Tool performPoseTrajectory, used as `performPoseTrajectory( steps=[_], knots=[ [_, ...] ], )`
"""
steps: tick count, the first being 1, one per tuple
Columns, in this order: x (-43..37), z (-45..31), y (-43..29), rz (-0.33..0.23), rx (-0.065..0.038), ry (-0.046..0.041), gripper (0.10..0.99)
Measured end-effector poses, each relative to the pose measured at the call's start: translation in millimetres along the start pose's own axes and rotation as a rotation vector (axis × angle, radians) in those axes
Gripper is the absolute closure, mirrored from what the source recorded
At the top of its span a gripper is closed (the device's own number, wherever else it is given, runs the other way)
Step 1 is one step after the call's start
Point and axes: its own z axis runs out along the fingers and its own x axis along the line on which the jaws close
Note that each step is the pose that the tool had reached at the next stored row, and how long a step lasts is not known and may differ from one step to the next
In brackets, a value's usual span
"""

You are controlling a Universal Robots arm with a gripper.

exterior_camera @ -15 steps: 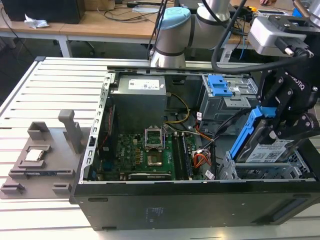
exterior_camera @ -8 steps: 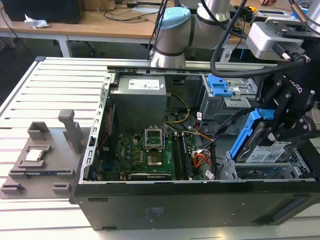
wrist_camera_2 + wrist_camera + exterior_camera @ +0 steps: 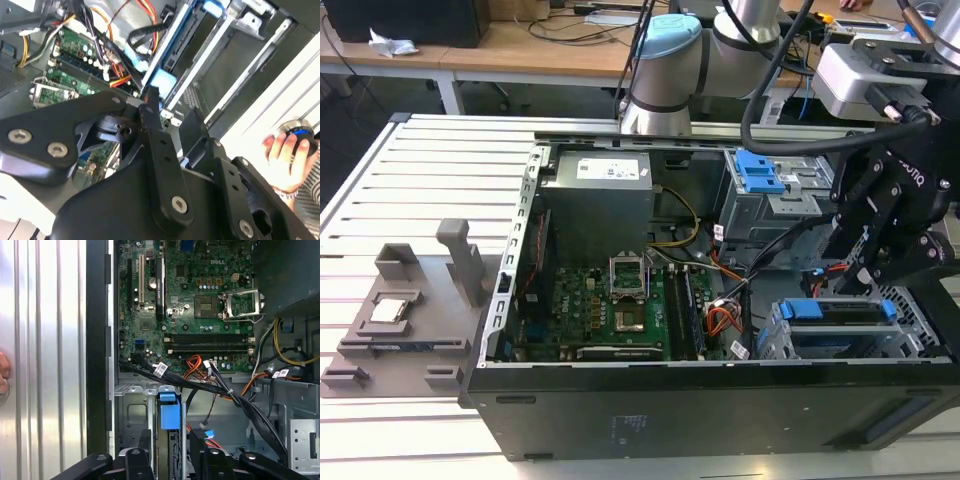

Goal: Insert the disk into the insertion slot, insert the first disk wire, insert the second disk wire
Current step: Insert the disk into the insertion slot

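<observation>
The disk point(image 3: 835, 311), in its bright blue carrier, lies in the insertion slot point(image 3: 840, 346), the low silver cage at the case's front corner on the exterior view's right. My black gripper point(image 3: 848, 285) hangs just above the disk's rear edge, among the loose cables. In the first wrist view its fingers point(image 3: 145, 442) stand apart on either side of the carrier's blue tab point(image 3: 169, 410), open and holding nothing. A black disk wire with a blue-marked plug point(image 3: 201, 432) hangs loose beside the other finger. The second wrist view shows one fingertip point(image 3: 150, 97) close to the blue tab point(image 3: 162, 82).
A taller grey cage with a blue latch point(image 3: 760, 172) stands behind the gripper. The motherboard point(image 3: 610, 310) and power supply point(image 3: 595, 200) lie toward the exterior view's left. Black and orange cable bundles point(image 3: 220, 387) cross above the slot. A person's hand point(image 3: 287, 150) rests outside the case.
</observation>
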Motion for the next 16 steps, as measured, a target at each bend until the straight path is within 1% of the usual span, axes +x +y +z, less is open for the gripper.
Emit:
performPoseTrajectory(
  steps=[4, 8, 9, 10, 16],
  knots=[
    [0.0, 0.0, 0.0, 0.000, 0.000, 0.0002, 0.659],
    [0.0, 0.0, 0.0, 0.000, 0.000, 0.0003, 0.910],
    [0.0, 0.1, 0.0, 0.000, 0.000, 0.0003, 0.910],
    [0.0, 0.1, 0.0, 0.000, 0.000, 0.0002, 0.980],
    [0.0, 0.2, 0.0, 0.000, 0.000, 0.0002, 0.980]
  ],
)
